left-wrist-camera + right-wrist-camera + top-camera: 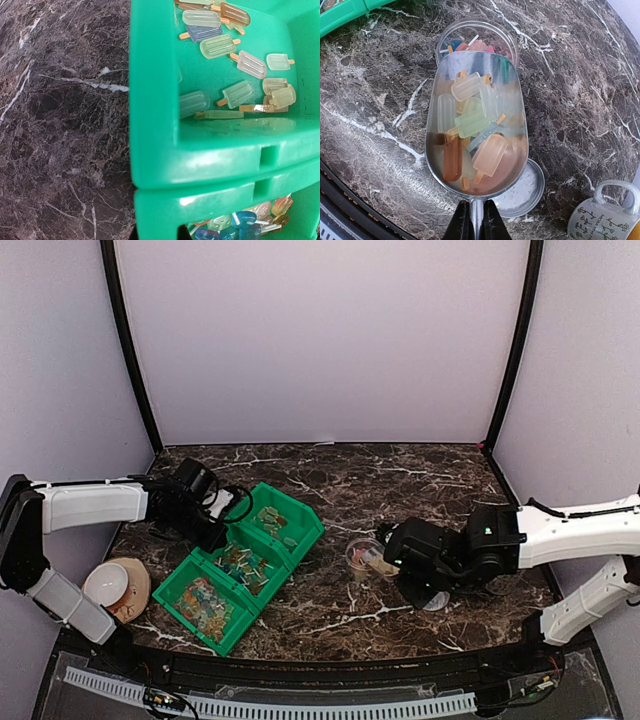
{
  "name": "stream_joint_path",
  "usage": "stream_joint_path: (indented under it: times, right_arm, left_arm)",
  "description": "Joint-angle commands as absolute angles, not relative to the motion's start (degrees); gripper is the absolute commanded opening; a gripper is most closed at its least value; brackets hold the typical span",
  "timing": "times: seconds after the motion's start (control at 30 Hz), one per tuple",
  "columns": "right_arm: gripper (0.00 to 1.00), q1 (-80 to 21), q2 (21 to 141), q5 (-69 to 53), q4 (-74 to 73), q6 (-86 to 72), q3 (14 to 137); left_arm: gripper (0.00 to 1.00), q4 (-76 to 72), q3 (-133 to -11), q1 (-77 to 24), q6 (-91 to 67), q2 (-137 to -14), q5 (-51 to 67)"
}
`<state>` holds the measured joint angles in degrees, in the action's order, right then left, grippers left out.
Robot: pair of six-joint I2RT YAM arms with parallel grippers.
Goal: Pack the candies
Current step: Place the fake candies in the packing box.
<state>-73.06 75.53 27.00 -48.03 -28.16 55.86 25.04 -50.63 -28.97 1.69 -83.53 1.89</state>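
Candies (pixel 235 92): small translucent sweets shaped like ice lollies on sticks, in green, yellow, pink, orange and blue.

Location, lot one: loose in the green bin (pixel 200 160), which showed three compartments in a row in the top view. The left wrist view showed two of them. One held pale green, yellow and orange pieces. The next held blue and orange pieces.

Location, lot two: a heap of candies lay in the metal scoop (pixel 515 115), mostly pale green, yellow, pink and one dark orange.

Location, lot three: a few pieces, blue and pink among them, sat in the clear round tub (pixel 500 37).

Scoop: front lip over the mouth of the tub; bowl roughly level, with the load inside.

Lid (pixel 532 192): flat on the table (pixel 580 100), partly under the rear of the scoop.

Mug (pixel 605 220): translucent, printed, near the lid.

Right gripper (pixel 476 220): fingers clamped together on the handle of the scoop.

Left gripper (pixel 205 512): at the left side of the green bin, fingertips just in its own camera's view, on either side of the bin's wall; jaws closed. It pinched the wall of the bin.
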Motion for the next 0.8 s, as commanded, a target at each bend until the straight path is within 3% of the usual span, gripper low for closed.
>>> stream_joint_path:
  times: [0.0,0.77]
  right_arm:
    - [0.0,-73.6,76.7,25.7,-51.4,-30.5,59.3]
    - [0.0,-73.7,81.6,21.8,-63.3,-33.1,68.5]
  left_arm:
    - [0.0,22.7,-53.3,-28.8,0.9,-79.6,2.6]
    - [0.0,22.7,-53.3,-28.8,0.8,-79.1,2.9]
